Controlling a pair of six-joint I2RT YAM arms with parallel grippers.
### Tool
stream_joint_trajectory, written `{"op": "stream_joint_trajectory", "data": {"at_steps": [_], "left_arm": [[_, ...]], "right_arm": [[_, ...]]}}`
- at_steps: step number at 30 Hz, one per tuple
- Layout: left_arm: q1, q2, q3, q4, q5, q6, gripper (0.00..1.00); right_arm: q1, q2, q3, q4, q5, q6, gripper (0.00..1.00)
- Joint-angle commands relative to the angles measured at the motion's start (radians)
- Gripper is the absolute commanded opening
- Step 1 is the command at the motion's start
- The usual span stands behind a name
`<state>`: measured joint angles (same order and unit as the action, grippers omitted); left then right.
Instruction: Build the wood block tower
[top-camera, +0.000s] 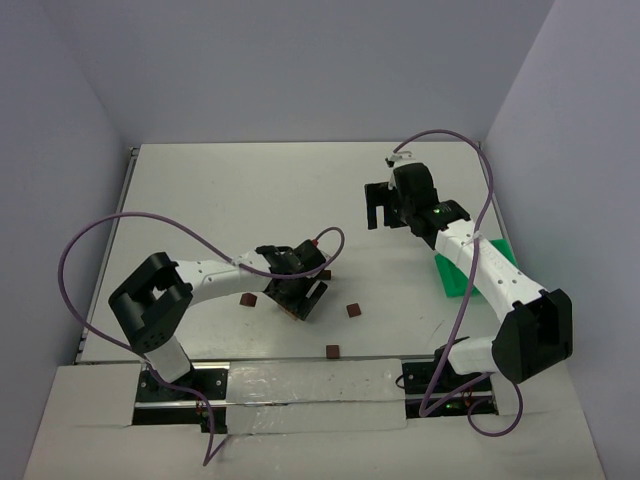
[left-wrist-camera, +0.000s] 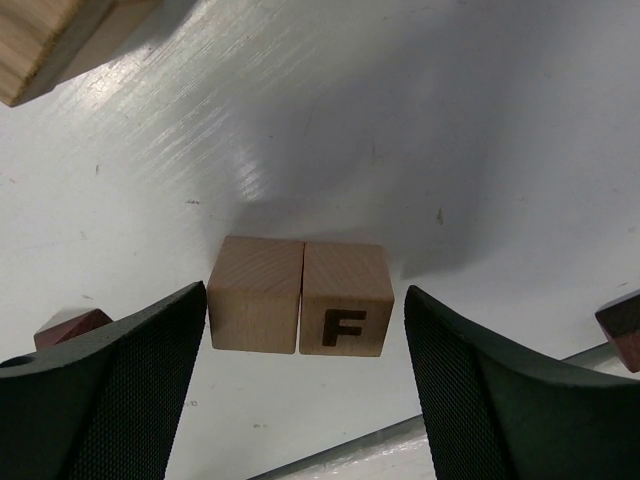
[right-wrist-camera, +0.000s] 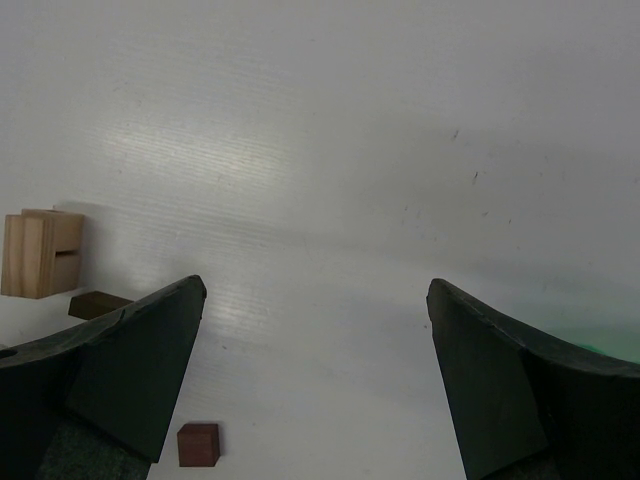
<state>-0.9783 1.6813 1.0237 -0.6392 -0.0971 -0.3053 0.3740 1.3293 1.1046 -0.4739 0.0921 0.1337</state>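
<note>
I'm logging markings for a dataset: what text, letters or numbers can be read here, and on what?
"F": a dark letter on the facing side of the right-hand light wooden cube, seen in the left wrist view.
No other text is readable in any view.

In the left wrist view, two cubes (left-wrist-camera: 255, 295) sit touching, side by side, at frame centre, between the left gripper (left-wrist-camera: 305, 310) fingers (left-wrist-camera: 120, 390) (a gap on the frame's right); another block (left-wrist-camera: 40, 40) lies upper left.
</note>
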Motion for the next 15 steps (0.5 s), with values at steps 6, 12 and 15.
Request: {"op": "stream_joint_trajectory", "data": {"at_steps": [6, 12, 15], "left_arm": [[-0.002, -0.003, 0.027, 0.023, -0.010, 0.014, 0.72], [-0.002, -0.013, 0.027, 0.024, -0.017, 0.027, 0.58], [-0.002, -0.024, 0.023, 0.025, -0.016, 0.039, 0.53]], "right_arm": [[-0.010, -0.027, 0.001, 0.034, 0.000, 0.007, 1.00], [-0.012, -0.022, 0.005, 0.030, -0.002, 0.007, 1.00], [-0.011, -0.020, 0.009, 0.028, -0.004, 0.006, 1.00]]}}
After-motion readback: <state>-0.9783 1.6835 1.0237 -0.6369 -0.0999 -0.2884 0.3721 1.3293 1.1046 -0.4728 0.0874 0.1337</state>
